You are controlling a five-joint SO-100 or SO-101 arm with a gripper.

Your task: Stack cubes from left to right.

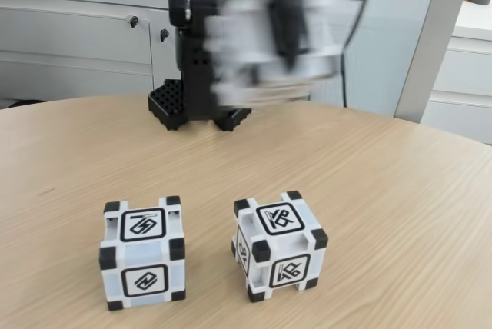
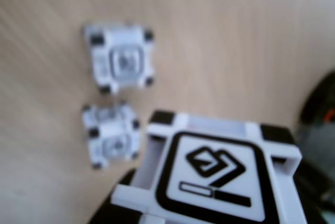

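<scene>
- two of the cubes sat on the wooden surface (image 1: 369, 191) in the fixed view: one at the left (image 1: 143, 253) and one at the right (image 1: 280, 245), near each other but apart, the right one turned a little on its base.
- the third cube (image 2: 214, 171) was up off the surface, close under the wrist camera with a glyph face toward the lens; in the fixed view it was a white blur (image 1: 269, 52) well above the other two, in front of the black arm base (image 1: 196, 75).
- i judged it was held high so it could pass over the pair without knocking them, and that neither resting cube carried anything yet, so the stacking was at its first carry.
- the fingers appeared clamped on the carried cube, judging from how it hung in the air and filled the wrist view's lower part; the fingers themselves could not be made out, so their exact hold was a judgement only.
- in the wrist view the two resting cubes (image 2: 121, 59) (image 2: 111, 136) lay far below and blurred, their glyphs unreadable.
- the carried cube's lower edge was cut off by the frame, and dark shapes beside it were too soft to name.
- motion blur hid the arm's upper links in the fixed view, so which resting cube it was bound for could not be told.
</scene>
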